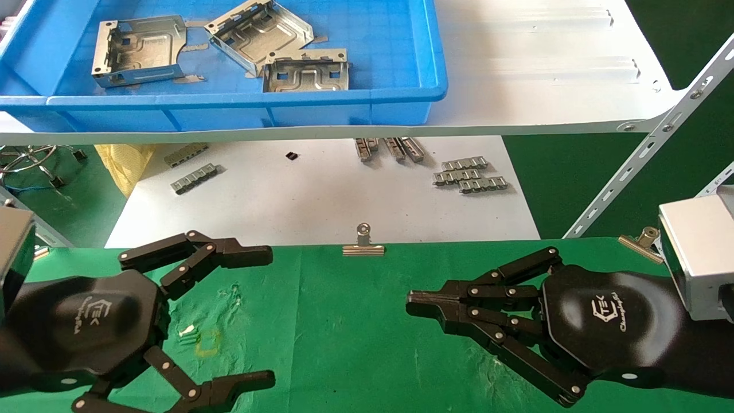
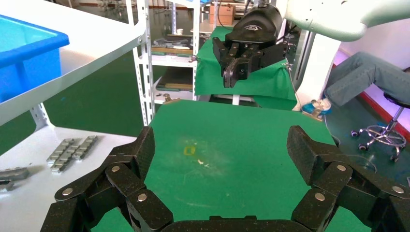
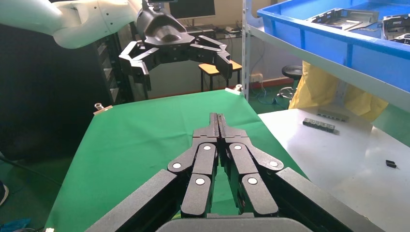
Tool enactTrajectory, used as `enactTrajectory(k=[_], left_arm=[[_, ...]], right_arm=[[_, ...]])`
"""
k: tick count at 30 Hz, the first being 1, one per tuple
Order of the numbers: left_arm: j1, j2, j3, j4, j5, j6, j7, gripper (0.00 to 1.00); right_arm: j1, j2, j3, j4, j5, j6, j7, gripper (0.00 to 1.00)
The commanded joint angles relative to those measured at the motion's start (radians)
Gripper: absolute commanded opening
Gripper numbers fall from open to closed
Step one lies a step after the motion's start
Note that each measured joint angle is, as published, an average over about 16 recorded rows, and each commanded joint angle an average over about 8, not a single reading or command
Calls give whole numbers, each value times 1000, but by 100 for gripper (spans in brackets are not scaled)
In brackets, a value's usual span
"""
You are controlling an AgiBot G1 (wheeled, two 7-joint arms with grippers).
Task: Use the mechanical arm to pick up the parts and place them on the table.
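Overhead, white shelf (image 1: 516, 69), blue bin (image 1: 401, 97) holding parts (image 1: 140, 51), binder clip (image 1: 363, 244) at table (image 1: 355, 321) edge

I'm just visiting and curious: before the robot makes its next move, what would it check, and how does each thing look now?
1. Silvery stamped sheet-metal parts lying in the blue plastic bin: three visible, ok.
2. Left black gripper open and empty, ready to grasp: ok.
3. Right black gripper open: not ok, fingers shut together, holding nothing.
4. Green cloth-covered table has bare room for parts: ok.
5. Silver binder clip holds the cloth edge: ok.
6. Reach to the bin: cannot tell.
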Motion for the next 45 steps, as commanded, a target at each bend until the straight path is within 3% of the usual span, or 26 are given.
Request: enactTrajectory(k=[1, 10, 15, 19, 24, 32, 33, 34, 35, 40, 41, 42, 43, 45], left_arm=[[0, 0, 0, 0, 0, 0, 0, 100], [-5, 3, 0, -1, 1, -1, 1, 100], [-67, 31, 8, 22, 23, -12, -5, 100], [-209, 84, 30, 104, 82, -32, -17, 100], [-469, 187, 84, 326, 227, -78, -5, 100], [-799, 367, 180, 760, 492, -298, 90, 100], [-826, 386, 192, 802, 519, -325, 97, 100], [-851, 405, 204, 842, 544, -349, 103, 99], [-875, 424, 216, 882, 568, -373, 109, 91], [-959, 508, 276, 1047, 669, -453, 126, 28], [-970, 522, 287, 1074, 685, -463, 128, 16], [-979, 535, 296, 1097, 699, -470, 130, 5], [-988, 545, 303, 1118, 710, -477, 130, 0], [-1002, 562, 314, 1153, 726, -488, 132, 0]], right_arm=[[0, 0, 0, 0, 0, 0, 0, 0], [0, 0, 0, 0, 0, 0, 0, 0], [0, 0, 0, 0, 0, 0, 0, 0], [0, 0, 0, 0, 0, 0, 0, 0], [0, 0, 0, 0, 0, 0, 0, 0], [0, 0, 0, 0, 0, 0, 0, 0], [0, 0, 0, 0, 0, 0, 0, 4], [0, 0, 0, 0, 0, 0, 0, 17], [0, 0, 0, 0, 0, 0, 0, 29], [0, 0, 0, 0, 0, 0, 0, 92], [0, 0, 0, 0, 0, 0, 0, 100], [0, 0, 0, 0, 0, 0, 0, 100], [0, 0, 0, 0, 0, 0, 0, 100], [0, 0, 0, 0, 0, 0, 0, 100]])
